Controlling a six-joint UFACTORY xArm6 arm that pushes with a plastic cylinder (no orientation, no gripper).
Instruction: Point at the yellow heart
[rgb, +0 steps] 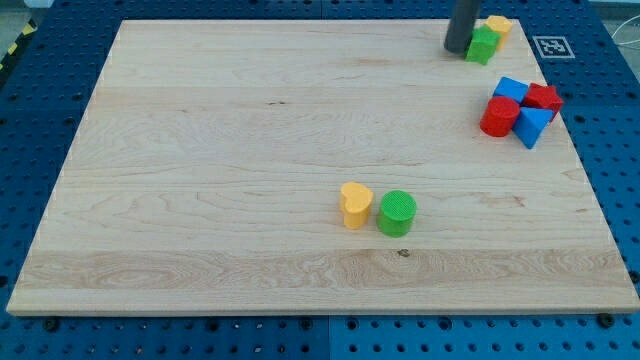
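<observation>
The yellow heart (355, 204) lies on the wooden board a little below and right of its middle. A green cylinder (397, 213) sits right beside it on its right. My tip (458, 48) is at the view's top right, far from the heart, touching or nearly touching the left side of a green block (483, 45). A yellow block (497, 25) sits just behind that green block.
A cluster stands at the board's right edge: a red cylinder (499, 116), a blue block (511, 90), a red block (544, 99) and a blue triangular block (532, 127). A white marker tag (552, 46) lies off the board's top right corner.
</observation>
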